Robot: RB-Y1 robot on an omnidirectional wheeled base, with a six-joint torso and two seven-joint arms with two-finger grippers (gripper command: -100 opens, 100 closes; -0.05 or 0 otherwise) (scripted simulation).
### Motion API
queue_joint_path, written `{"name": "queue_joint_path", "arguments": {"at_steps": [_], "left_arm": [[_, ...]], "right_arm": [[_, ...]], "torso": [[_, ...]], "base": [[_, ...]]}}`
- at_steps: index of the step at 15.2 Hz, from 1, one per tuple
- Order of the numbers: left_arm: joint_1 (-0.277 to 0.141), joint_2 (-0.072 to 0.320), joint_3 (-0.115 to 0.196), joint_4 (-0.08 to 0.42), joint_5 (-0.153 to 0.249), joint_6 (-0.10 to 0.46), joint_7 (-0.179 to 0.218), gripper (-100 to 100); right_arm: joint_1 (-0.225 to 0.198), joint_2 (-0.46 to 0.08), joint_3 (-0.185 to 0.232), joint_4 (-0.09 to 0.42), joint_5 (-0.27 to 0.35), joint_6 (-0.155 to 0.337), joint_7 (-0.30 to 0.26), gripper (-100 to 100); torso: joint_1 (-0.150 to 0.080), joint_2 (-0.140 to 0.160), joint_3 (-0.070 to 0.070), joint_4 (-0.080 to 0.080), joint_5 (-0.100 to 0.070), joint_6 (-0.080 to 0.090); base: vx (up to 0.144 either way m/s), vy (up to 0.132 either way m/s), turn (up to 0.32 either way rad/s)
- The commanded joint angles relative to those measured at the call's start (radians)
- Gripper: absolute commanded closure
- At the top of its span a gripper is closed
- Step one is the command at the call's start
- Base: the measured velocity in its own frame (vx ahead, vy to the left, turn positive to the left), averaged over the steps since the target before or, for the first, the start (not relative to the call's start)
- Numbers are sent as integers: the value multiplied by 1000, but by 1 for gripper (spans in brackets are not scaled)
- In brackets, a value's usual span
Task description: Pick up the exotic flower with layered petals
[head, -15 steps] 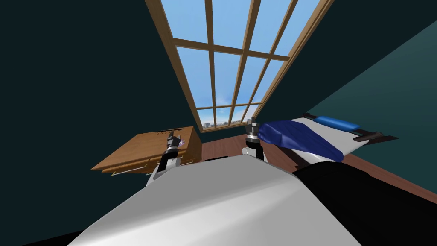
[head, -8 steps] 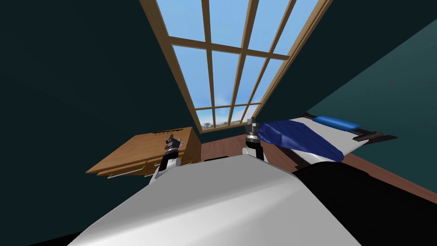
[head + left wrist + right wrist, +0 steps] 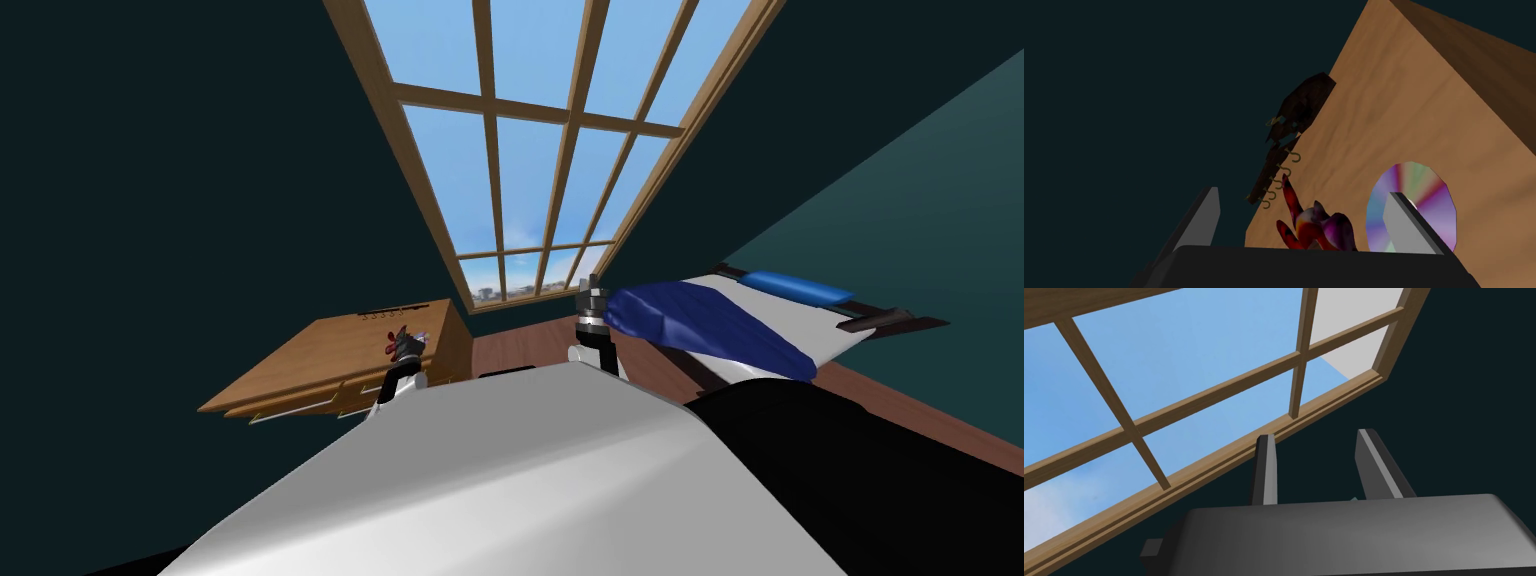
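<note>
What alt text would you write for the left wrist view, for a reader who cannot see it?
A red and purple flower lies between the open jaws of the left gripper, on a wooden dresser top. An iridescent disc lies beside it, and a dark hook rack beyond.

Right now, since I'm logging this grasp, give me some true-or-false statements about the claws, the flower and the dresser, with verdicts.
1. The left claw is shut on the flower. False: its fingers stand open, one on either side of the flower and apart from it.
2. The flower lies on the dresser. True.
3. A disc lies on the dresser beside the flower. True.
4. The right claw holds the disc. False: it is open and empty, away from the dresser.
</note>
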Motion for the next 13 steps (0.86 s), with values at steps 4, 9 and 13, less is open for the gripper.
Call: {"name": "queue_joint_path", "arguments": {"at_steps": [4,9,13], "left_arm": [[-13,-71,51,58,25,29,17,-100],[-18,-67,52,63,25,29,17,100],[-18,-67,52,63,25,29,17,100]], "right_arm": [[0,0,0,0,0,0,0,0],[0,0,0,0,0,0,0,0],[0,0,0,0,0,0,0,0]], "torso": [[5,0,0,0,1,0],[-1,2,1,1,0,0],[-3,4,2,1,-1,0]], "base": [[45,124,39],[14,56,7],[1,2,2]]}}
